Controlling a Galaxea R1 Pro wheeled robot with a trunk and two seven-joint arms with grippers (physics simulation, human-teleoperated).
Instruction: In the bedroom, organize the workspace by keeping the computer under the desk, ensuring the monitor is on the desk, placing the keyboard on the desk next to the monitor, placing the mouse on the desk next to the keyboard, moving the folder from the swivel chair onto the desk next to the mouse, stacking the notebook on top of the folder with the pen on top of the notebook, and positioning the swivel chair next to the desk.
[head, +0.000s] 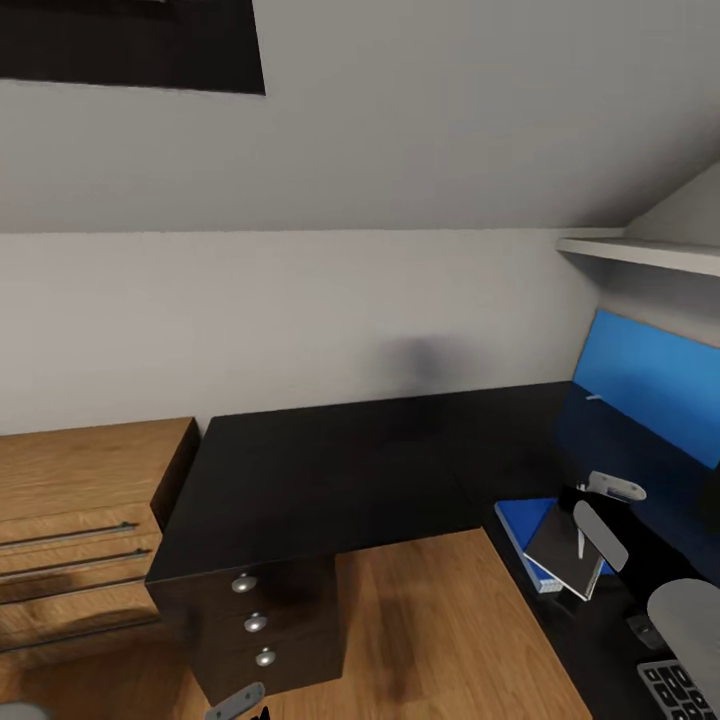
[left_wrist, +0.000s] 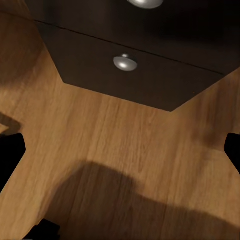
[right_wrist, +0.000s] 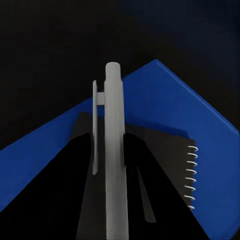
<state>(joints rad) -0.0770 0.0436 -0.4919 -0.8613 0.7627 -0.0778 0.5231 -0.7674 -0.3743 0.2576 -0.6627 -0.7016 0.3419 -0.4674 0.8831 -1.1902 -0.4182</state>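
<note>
Head view cuts off much at its right edge: the keyboard (head: 678, 688) shows as a corner of black keys at the bottom, and the board along the back of the desk as a slanted blue panel running out of the picture. The right arm's grey links cover part of the desk (head: 330, 470) there, and the right gripper (head: 590, 535) is hard to read from this height. Its fingers appear in the right wrist view as dark shapes on either side of the pen (right_wrist: 114, 160), which stands out along them, pale silver-white with a clip on one side; the right gripper (right_wrist: 112, 200) is closed on that pen.

Below the pen lies the notebook (right_wrist: 165, 170), dark grey with a white spiral along one edge, resting on the bright blue folder (right_wrist: 190, 115). The folder (head: 525, 525) sits on the desk's right wing, the notebook (head: 562, 555) tilted on top of it, its lower end reaching the folder's white page edge.

Left wrist view looks down on wood floor (left_wrist: 110, 145) and the black pedestal (left_wrist: 150, 75) with a round silver knob (left_wrist: 125, 63). The left gripper (left_wrist: 120, 150) has its dark fingertips at opposite picture edges, spread wide with nothing between them. A light-wood chest (head: 80, 520) stands just beside the desk.
</note>
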